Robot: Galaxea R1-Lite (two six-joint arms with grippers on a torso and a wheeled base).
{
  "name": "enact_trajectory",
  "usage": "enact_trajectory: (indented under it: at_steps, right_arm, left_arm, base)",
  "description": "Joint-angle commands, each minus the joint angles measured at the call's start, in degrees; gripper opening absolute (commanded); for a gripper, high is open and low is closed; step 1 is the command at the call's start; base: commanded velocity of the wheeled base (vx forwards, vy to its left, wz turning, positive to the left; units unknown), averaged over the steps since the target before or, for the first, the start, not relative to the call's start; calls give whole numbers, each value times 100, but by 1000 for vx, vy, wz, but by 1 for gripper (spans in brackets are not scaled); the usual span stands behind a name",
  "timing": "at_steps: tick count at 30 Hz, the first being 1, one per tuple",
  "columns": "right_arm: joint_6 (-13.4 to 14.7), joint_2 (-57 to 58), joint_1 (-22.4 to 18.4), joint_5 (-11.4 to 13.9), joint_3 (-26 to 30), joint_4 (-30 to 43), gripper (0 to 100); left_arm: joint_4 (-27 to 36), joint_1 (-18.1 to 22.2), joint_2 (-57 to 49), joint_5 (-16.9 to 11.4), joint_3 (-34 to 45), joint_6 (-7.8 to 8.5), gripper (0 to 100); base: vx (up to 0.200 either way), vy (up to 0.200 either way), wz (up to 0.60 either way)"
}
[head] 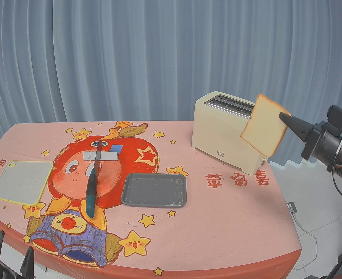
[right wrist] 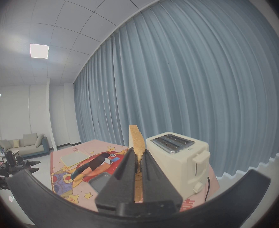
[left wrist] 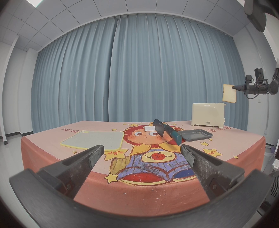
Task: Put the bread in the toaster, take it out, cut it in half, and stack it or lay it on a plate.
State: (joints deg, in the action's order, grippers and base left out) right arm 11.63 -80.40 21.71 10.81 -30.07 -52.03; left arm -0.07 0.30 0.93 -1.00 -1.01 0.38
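Note:
My right gripper (head: 282,117) is shut on a slice of bread (head: 264,125), held in the air beside the right end of the cream toaster (head: 221,132), a little above its two slots. From the right wrist view the bread (right wrist: 137,140) stands edge-on, pinched between the fingers (right wrist: 122,171), with the toaster (right wrist: 180,159) just beside it. A knife (head: 92,183) with a teal handle lies on the tablecloth left of the grey plate (head: 155,202). My left gripper (left wrist: 139,162) hangs open in front of the table's near left corner, holding nothing.
A grey cutting board (head: 22,182) with a yellow rim lies at the table's left side. A white strip (head: 100,155) and a small blue square (head: 116,148) sit under the knife tip. A blue curtain hangs behind the table; a cable lies on the floor at right.

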Motion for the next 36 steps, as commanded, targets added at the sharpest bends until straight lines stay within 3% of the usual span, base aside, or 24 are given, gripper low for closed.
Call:
enact_trajectory:
  at_steps: [1, 25, 36]
  right_arm:
    - [-12, 297, 9, 9, 397, 0, 0]
    - [-170, 595, 96, 0, 415, 26, 0]
    - [-196, 604, 96, 0, 485, 26, 0]
  left_arm:
    - [-1, 5, -84, -6, 101, 6, 100]
    - [-1, 5, -84, 3, 101, -11, 100]
    - [-1, 5, -84, 3, 101, -3, 100]
  base:
    - [0, 0, 0]
    - [0, 0, 0]
    - [-164, 0, 0]
